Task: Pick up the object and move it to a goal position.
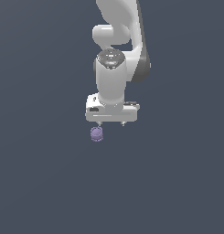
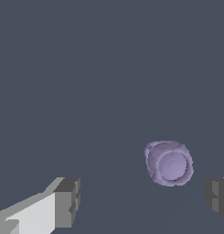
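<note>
In the exterior view, the pale purple object (image 1: 97,134) sits on the dark tabletop (image 1: 40,183) just under the white gripper (image 1: 110,124), below its fingertip on the exterior view's left; the white arm (image 1: 114,59) rises above. From there only two short tips show. The wrist view adds what that hides: the jaws stand wide apart, and the object (image 2: 168,163), ridged around a smooth round top, lies between the fingers (image 2: 66,202) near one, touching neither.

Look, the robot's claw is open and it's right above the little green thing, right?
Not green: the object is pale purple, as the wrist view shows. The rest holds: the gripper is open and hangs just above it, not touching.
</note>
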Controlling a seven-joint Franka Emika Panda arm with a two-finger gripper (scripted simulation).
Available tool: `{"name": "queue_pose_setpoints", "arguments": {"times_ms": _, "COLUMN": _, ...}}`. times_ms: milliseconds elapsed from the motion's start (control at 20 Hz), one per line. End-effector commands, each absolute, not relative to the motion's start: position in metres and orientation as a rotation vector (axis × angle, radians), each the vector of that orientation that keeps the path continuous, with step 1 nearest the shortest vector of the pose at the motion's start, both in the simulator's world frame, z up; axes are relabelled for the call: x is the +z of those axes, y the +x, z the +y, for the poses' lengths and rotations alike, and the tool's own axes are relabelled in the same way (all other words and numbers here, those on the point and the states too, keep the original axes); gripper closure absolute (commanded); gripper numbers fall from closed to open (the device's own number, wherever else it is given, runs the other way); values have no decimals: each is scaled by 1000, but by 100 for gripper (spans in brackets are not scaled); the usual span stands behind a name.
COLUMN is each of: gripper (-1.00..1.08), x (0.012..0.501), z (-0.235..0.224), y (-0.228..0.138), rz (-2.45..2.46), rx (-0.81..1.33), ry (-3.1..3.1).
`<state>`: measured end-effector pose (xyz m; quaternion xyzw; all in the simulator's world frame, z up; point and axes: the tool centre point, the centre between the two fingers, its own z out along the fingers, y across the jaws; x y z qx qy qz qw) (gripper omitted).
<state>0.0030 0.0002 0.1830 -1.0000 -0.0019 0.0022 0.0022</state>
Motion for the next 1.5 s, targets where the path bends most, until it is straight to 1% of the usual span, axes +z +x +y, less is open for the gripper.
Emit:
{"name": "queue_pose_setpoints", "arguments": {"times_ms": 0, "gripper": -92, "x": 183, "z": 0, "y": 3, "rz": -6, "rx": 7, "ry": -3137}}
{"name": "queue_pose_setpoints", "arguments": {"times_ms": 450, "gripper": -92, "x": 209, "z": -7, "y": 12, "rz": -26, "rx": -63, "ry": -3162}}
{"name": "queue_pose_setpoints", "arguments": {"times_ms": 750, "gripper": -92, "x": 205, "z": -9, "y": 11, "rz": -30, "rx": -60, "ry": -3162}}
{"name": "queue_pose_setpoints", "arguments": {"times_ms": 1050, "gripper": -92, "x": 180, "z": -24, "y": 5, "rz": -61, "rx": -47, "ry": -3157}}
{"name": "queue_pose_setpoints", "arguments": {"times_ms": 1450, "gripper": -92, "x": 121, "z": -61, "y": -16, "rz": -132, "rx": -16, "ry": -3144}}
